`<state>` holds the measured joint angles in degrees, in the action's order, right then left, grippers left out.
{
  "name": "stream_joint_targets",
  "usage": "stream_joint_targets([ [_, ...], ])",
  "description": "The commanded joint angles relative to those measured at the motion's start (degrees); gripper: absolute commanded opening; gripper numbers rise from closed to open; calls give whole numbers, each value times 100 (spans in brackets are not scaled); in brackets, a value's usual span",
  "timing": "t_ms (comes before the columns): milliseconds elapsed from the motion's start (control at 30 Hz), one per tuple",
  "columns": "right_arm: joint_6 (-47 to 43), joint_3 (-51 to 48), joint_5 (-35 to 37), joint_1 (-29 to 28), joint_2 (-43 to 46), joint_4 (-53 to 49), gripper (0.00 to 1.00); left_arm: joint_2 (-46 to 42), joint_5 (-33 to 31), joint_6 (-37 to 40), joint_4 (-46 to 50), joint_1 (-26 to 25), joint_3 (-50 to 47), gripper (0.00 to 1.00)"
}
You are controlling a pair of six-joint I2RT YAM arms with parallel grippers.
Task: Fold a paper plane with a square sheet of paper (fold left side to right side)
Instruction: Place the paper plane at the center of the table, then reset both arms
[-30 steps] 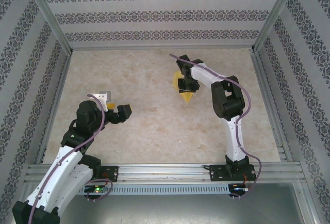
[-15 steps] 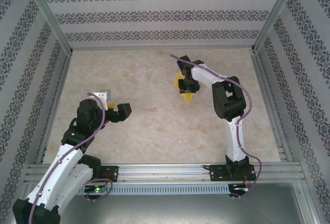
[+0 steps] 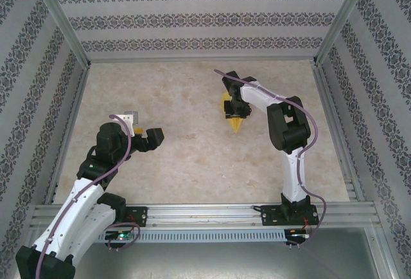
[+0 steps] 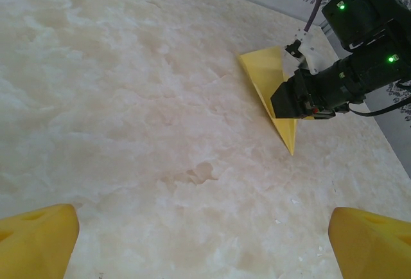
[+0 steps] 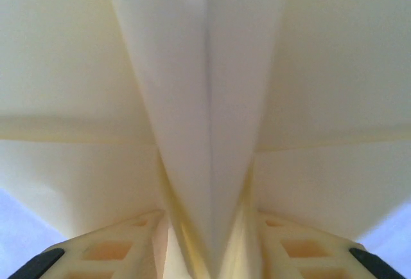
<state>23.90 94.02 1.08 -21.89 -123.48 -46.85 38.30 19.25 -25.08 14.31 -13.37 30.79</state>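
Note:
The yellow paper is folded into a narrow pointed dart, the paper plane (image 3: 235,124), and lies on the marble tabletop right of centre with its tip toward the arm bases. My right gripper (image 3: 235,108) comes down on it from above. In the right wrist view its pale fingers (image 5: 115,250) sit on either side of the raised centre fold (image 5: 205,67) and pinch it. In the left wrist view the plane (image 4: 264,73) lies partly under the black right gripper (image 4: 289,102). My left gripper (image 3: 149,140) hovers well to the left, open, with nothing between its yellow fingertips (image 4: 35,240).
Metal frame posts and patterned walls close in the table (image 3: 173,99) on three sides. An aluminium rail (image 3: 205,213) runs along the near edge by the arm bases. A faint stain (image 4: 199,173) marks the tabletop ahead of the left gripper.
The right arm has shifted slightly to the right and nearer, carrying the paper plane with it. The left arm has stayed put.

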Motion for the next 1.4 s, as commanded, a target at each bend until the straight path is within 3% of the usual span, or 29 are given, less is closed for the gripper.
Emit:
stream_joint_targets([
  [0,114,-110,119,-3,333,18,38,8,27,-100,11,115,163,100],
  [433,58,-422,260,-61,935,31,51,54,-12,-161,20,152,225,100],
  [867,88,-701,269,-87,1298,95,51,91,-40,-269,46,216,257,100],
  [1067,33,-1105,404,-96,1913,131,52,72,-141,-222,88,246,268,100],
  [1167,-29,-1582,479,-88,2485,312,59,13,-303,-107,170,286,285,100],
  [1367,-369,-2797,819,30,3989,908,83,-38,-990,276,332,365,305,100],
])
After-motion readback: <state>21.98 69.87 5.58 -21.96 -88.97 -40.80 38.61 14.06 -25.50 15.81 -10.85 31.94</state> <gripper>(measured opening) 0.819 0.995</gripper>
